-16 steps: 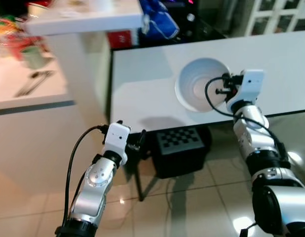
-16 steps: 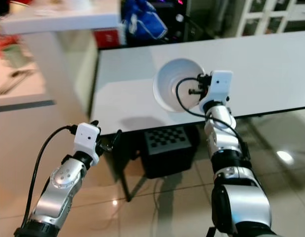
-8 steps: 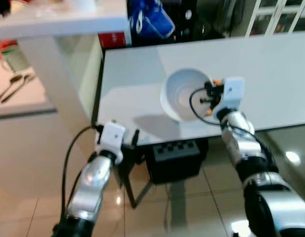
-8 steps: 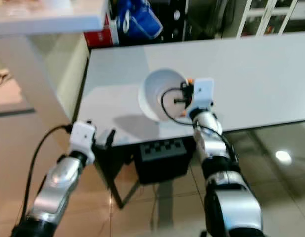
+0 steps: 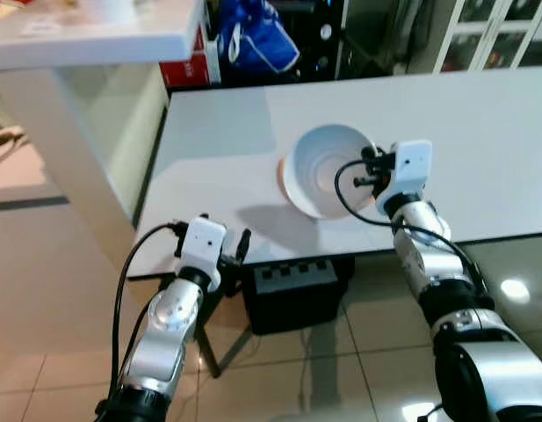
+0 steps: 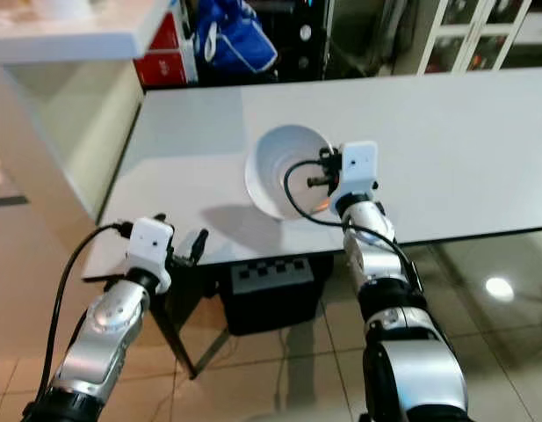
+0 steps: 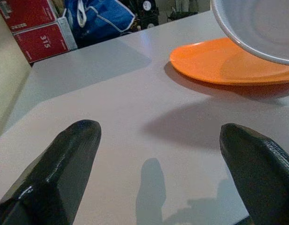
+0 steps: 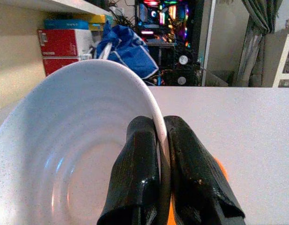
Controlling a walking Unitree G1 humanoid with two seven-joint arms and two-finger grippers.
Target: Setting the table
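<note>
My right gripper [image 8: 159, 124] is shut on the rim of a white bowl [image 5: 321, 169], pinching it between both fingers. The bowl hangs tilted, its opening toward me, just above an orange plate [image 7: 219, 63] that lies on the white table [image 5: 481, 123]. A sliver of the plate [image 5: 280, 172] peeks out at the bowl's left edge. My left gripper [image 7: 158, 130] stands open with nothing in it, low over the table's near left corner, pointing at the plate and the bowl [image 7: 256, 23].
A blue bag [image 5: 253, 40] and red boxes [image 5: 184, 69] lie beyond the table's far edge. A white counter [image 5: 86, 35] rises at the left. A black box [image 5: 292, 290] sits on the tiled floor under the table. White cabinet doors [image 5: 490, 35] stand at the back right.
The camera has moved closer and to the right. The bowl, still held in my right gripper, now sits farther in over the table, with the orange plate showing beneath it. My left gripper has reached the table's corner.
</note>
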